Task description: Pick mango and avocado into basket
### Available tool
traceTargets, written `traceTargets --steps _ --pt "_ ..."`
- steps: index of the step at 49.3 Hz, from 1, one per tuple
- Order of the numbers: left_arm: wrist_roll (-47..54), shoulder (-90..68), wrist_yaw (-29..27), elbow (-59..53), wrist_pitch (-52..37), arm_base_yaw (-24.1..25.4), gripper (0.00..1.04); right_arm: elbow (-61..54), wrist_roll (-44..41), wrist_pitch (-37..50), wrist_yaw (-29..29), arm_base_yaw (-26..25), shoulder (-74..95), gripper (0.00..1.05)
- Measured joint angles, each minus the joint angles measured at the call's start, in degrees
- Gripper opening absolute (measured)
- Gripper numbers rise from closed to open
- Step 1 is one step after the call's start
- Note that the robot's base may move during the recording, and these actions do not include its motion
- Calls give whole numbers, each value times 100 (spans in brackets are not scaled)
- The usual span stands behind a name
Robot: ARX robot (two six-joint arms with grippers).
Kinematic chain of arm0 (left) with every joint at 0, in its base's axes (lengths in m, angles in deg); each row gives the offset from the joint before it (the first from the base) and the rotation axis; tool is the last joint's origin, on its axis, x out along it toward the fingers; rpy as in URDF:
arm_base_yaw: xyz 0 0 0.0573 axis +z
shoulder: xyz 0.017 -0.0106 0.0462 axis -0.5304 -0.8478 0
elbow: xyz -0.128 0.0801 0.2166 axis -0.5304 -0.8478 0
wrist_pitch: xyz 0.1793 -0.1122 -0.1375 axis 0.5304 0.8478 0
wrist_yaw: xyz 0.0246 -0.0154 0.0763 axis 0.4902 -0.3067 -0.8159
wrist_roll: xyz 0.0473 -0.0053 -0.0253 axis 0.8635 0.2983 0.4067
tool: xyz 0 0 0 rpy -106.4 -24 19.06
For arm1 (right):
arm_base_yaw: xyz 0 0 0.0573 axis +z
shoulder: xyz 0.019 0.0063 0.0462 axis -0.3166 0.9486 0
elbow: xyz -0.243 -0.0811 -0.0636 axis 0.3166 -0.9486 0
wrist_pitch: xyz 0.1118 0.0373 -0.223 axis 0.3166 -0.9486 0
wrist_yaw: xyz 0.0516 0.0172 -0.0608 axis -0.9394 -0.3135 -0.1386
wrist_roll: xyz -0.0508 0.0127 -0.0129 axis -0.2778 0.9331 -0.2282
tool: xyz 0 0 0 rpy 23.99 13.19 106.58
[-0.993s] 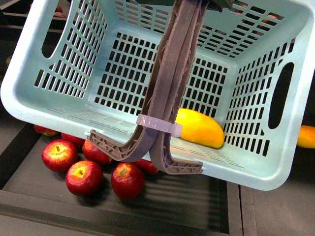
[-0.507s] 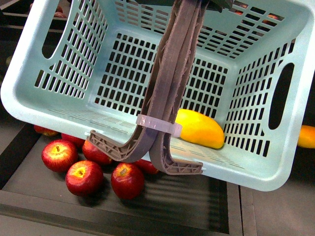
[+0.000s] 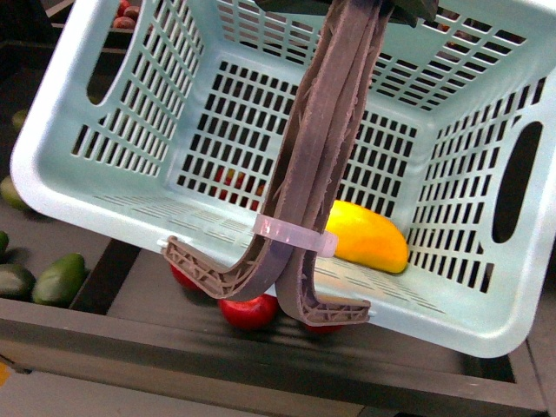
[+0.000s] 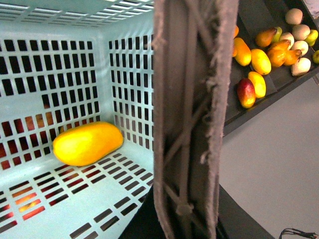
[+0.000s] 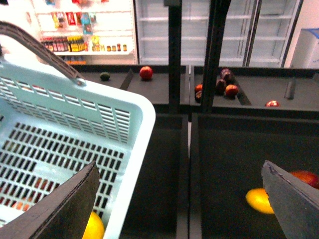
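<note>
Right gripper (image 5: pixel 179 199): its 2 dark fingers (image 5: pixel 65 204) are spread wide with nothing between them, over a dark bin (image 5: pixel 219 164) just beside the basket (image 5: pixel 134 114) rim.

The mango (image 4: pixel 87 143) lies inside the basket, on the slotted floor against a side wall. The right wrist view shows only a sliver of it under the rim, beside 1 finger and outside the jaws.

Left gripper: the left wrist view shows the 2 handles (image 4: pixel 192 114) down its middle. Its dark fingers show at the bottom, on both sides of the handles.

Front view only:
- The basket hangs tilted.
- The handles are bound by a pale tie (image 3: pixel 295 236).
- Red apples (image 3: pixel 249 310) sit beneath the basket.
- The avocado (image 3: pixel 59 278) lies in a bin left of the basket, outside it.

The bin under the right gripper is mostly bare, with 1 yellow fruit (image 5: pixel 259 199) near the other finger.
</note>
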Motion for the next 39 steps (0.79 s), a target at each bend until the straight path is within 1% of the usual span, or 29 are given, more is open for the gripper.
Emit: traceTargets --steps 5,39 --pt "0 0 -94 2 0 17 8 0 2 -4 2 2 -7 97" --pt "2 7 -42 4 0 52 8 -2 2 4 -7 2 -4 97"
